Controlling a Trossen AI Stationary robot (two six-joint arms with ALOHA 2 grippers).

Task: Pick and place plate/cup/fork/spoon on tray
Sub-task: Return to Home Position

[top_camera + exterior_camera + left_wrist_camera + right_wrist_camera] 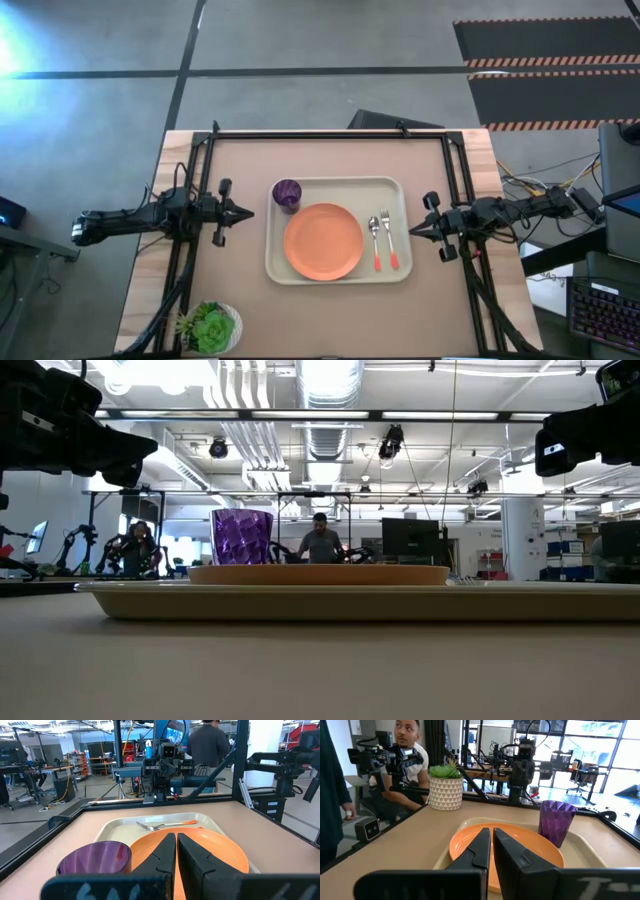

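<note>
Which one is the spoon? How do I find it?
Find the big cream tray in the middle of the table. To the right of the orange plate lie two small tools with orange-red handles. The spoon is the one nearer the plate, with a rounded silver bowl; the fork beside it has tines.

No readable text, label, brand, number or sign shows in any view, apart from a bit of white lettering on the gripper in the right wrist view.
</note>
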